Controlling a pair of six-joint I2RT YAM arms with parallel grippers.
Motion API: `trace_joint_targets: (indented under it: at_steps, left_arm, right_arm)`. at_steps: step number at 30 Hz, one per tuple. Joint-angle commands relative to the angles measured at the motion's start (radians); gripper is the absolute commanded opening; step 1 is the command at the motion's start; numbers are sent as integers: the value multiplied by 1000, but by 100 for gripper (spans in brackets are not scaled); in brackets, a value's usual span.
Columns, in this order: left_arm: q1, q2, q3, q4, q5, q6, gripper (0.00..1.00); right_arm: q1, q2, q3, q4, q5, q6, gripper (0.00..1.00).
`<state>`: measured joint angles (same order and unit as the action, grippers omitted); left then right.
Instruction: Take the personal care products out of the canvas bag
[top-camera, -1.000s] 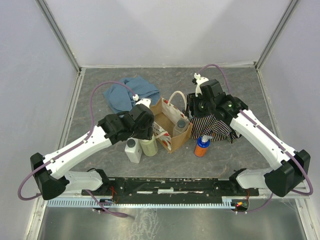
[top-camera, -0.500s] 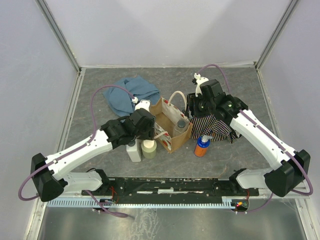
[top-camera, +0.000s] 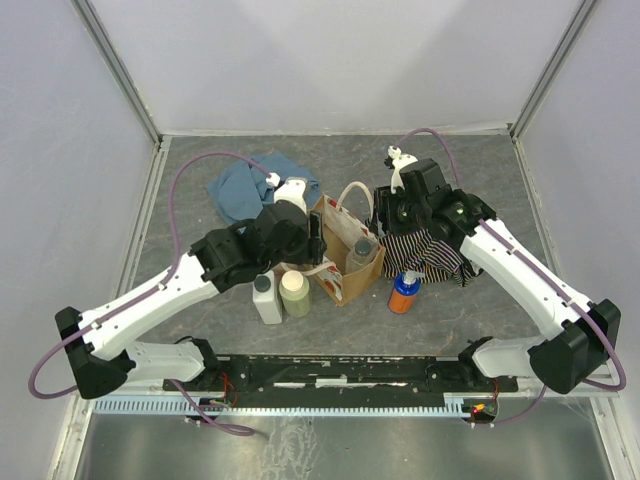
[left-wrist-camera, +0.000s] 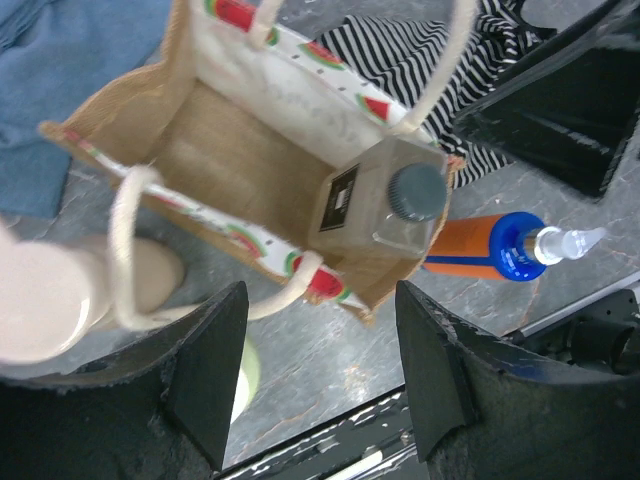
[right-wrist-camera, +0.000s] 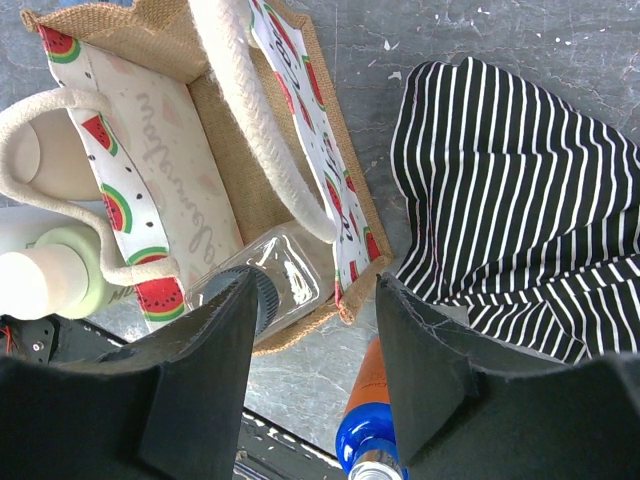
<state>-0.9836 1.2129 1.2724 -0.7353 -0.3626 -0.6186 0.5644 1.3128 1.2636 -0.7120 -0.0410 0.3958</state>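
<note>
canvas bag (top-camera: 335, 232), upright, mouth open: one grey-capped bottle (left-wrist-camera: 385, 215) inside in a corner, four bottles (top-camera: 294, 293) already outside beside it; left gripper (left-wrist-camera: 320, 300) and right gripper (right-wrist-camera: 315, 285) hover above, jaws apart and empty, likely readying that last pick.

**Grey desk and its load**

The mottled grey desk (top-camera: 470, 170) bears a crumpled blue cloth (top-camera: 240, 185) at the back left, the canvas bag (top-camera: 362, 277) upright mid-desk and a striped cloth (top-camera: 435, 258) just right of it. Nearer the front sit a white bottle (top-camera: 266, 300) and a pale green bottle (top-camera: 294, 295) side by side, and a blue-and-orange bottle (top-camera: 404, 293) by the bag's right corner
</note>
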Motion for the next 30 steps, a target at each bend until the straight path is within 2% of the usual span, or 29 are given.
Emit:
trace_joint_targets:
  at_steps: [1,8,30]
  left_arm:
    - [-38,121,71,61,10,43,67]
    - [-67,261,98,139,24,71,67]
    - [-75,391,91,251,102,144,67]
  right_arm:
    - [-3,-9,40,19,39,-1,59]
    - [-3,-46,53,-21,142,-8,60]
    - [-4,-59,49,-35,187,-49,62]
